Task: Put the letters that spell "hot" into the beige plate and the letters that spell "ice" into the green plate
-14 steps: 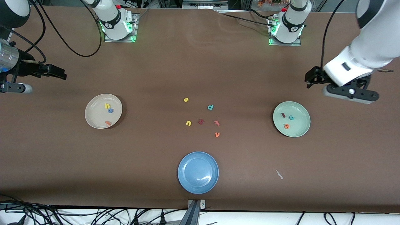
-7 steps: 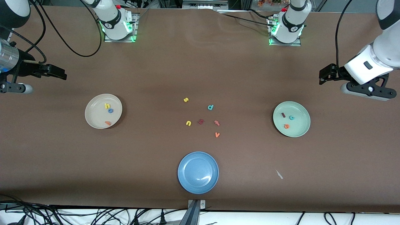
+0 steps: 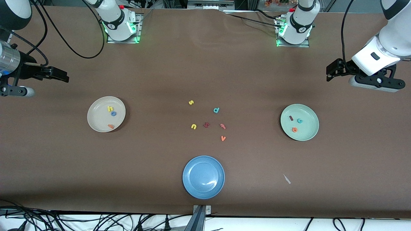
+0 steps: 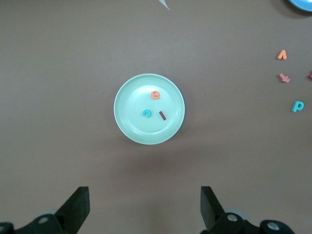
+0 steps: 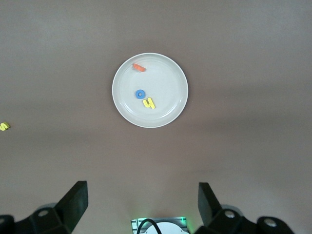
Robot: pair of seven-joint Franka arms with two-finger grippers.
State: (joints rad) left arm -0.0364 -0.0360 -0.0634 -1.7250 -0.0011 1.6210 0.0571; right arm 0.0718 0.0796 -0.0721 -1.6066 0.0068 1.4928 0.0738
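The left gripper (image 3: pixel 330 71) has lifted away toward the left arm's table end, empty, jaws wide, at two o'clock of the green plate (image 3: pixel 308 136) holding i, c, e. The right gripper (image 3: pixel 61 75), spread empty, waits at ten o'clock of the beige plate (image 3: pixel 96 123) holding h, o, t.

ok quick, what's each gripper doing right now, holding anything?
Left gripper: open, holding nothing, up over bare table near the green plate.
Right gripper: open, holding nothing, up near the beige plate.
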